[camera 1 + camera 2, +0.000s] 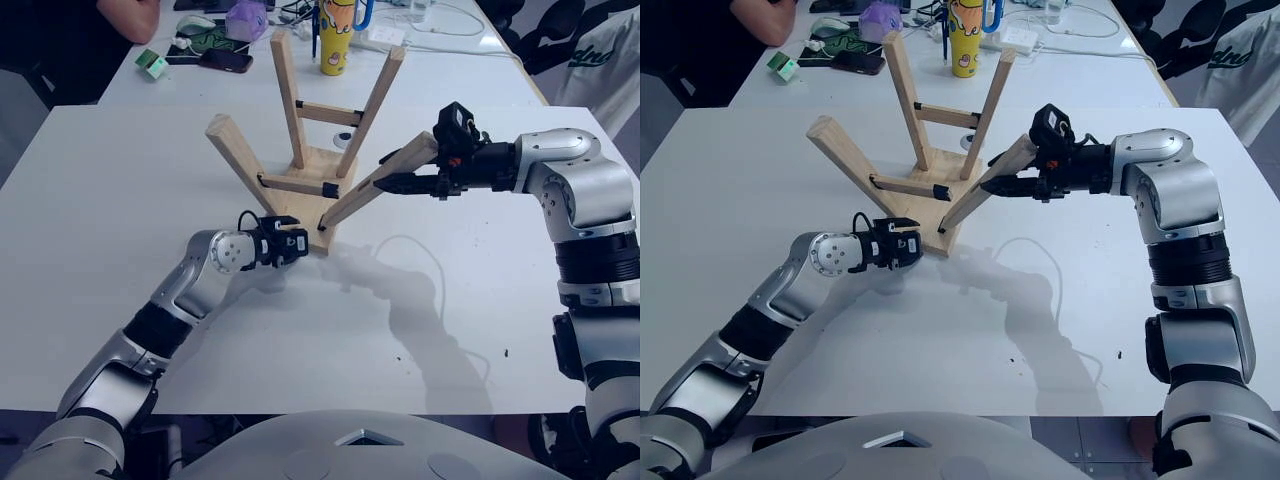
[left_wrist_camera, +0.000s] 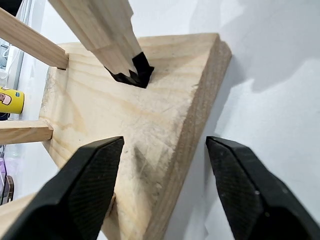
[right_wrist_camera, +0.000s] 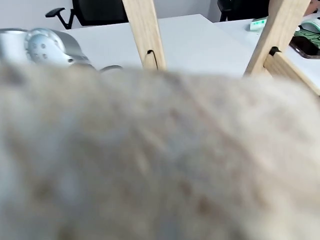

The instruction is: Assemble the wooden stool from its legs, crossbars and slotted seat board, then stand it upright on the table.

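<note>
A: Watching the stool (image 1: pixel 310 190)? It is lying upside down on the counter (image 1: pixel 120 200), seat (image 2: pixel 125 115) flat, four legs sticking up and splaying out.

B: I am. The left tool (image 2: pixel 164 145) is hanging about half open at the seat's near corner. It is straddling the edge, one finger over the board and the other out over the counter, gripping nothing.

A: And the right tool (image 1: pixel 400 184)?

B: It is sitting against the upper end of the near right leg (image 1: pixel 355 198). I cannot tell whether it is clamping that leg or only lying beside it.

A: Which way is that leg running?

B: It is slanting from the seat's near corner up and out toward the robot's right. So its free end is lying at the right tool and its socketed end by the left one. I am guessing the left will be bracing the seat while the right works the leg. Turning the stool upright is not yet done.
</note>
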`<state>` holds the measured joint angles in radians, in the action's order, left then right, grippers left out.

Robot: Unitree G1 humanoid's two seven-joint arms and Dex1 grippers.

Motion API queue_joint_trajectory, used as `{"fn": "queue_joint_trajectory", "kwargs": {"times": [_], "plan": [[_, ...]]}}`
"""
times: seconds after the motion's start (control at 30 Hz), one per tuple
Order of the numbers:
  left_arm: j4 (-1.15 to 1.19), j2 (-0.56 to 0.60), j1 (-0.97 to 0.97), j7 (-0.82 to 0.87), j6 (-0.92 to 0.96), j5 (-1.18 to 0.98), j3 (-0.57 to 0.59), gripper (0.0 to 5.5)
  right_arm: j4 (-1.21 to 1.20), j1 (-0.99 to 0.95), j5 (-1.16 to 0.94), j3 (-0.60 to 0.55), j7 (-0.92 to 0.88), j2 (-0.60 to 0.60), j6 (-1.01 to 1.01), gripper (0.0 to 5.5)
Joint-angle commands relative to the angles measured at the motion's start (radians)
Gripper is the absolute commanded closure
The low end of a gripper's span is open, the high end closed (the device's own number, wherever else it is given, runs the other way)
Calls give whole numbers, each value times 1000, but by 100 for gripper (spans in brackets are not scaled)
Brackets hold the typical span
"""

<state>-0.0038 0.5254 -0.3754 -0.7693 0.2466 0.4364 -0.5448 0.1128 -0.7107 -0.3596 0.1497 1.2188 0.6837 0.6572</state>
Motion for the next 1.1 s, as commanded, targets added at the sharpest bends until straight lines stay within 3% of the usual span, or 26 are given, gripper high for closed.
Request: {"fn": "queue_joint_trajectory", "kwargs": {"times": [0.03, 0.17, 0.57, 0.9, 1.1], "plan": [[48, -8, 125, -47, 49, 2, -66, 241, -131, -26, 7, 62, -55, 21, 185, 345], [35, -28, 141, -24, 77, -5, -56, 241, -229, -44, 9, 143, -80, 9, 277, 345], [25, -115, 182, 59, 151, -6, -60, 241, -217, -35, 98, 315, -86, 35, 243, 345], [72, -169, 172, 103, 151, -1, -56, 241, 37, -150, 141, 372, -27, -45, 163, 345], [87, -185, 174, 119, 152, -5, -47, 241, 63, -209, 189, 437, 4, -79, 108, 345]]}}
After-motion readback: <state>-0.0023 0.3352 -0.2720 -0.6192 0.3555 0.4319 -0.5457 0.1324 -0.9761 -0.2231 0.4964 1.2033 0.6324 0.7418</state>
